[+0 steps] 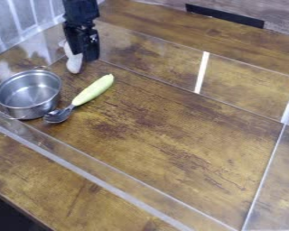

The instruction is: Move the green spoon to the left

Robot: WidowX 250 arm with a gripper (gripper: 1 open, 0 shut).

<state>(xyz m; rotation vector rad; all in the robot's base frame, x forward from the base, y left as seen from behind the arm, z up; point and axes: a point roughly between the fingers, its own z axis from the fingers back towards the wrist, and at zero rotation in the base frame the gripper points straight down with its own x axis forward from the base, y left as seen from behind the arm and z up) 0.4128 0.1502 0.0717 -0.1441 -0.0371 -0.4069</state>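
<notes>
- The green spoon (83,96) lies flat on the wooden table (172,117), over on the left side, with nothing gripping it.
- Its lime handle angles up toward the far right, and the shiny silver scoop points to the near left.
- That scoop sits right against the near right rim of the steel bowl (28,93); whether the two actually touch is too close to call.
- The bowl stands upright just left of the spoon, and it looks to have nothing in it.
- Up at the far left, the gripper (82,43) hangs above the table, a dark block pointing downward, clear of the spoon and farther back than it.
- The dark fingers blur together against the body of the arm, so I cannot tell whether the claw is spread or pressed together.
- Nothing can be seen held in it.
- A small white object (75,62) peeks out just below and left of the gripper, standing on the table beyond the bowl; it is partly hidden by the gripper.
- A clear plastic barrier (205,72) runs round the work area, its edges catching bright light on the right.
- The right half of the table shows only bare wood grain.
</notes>
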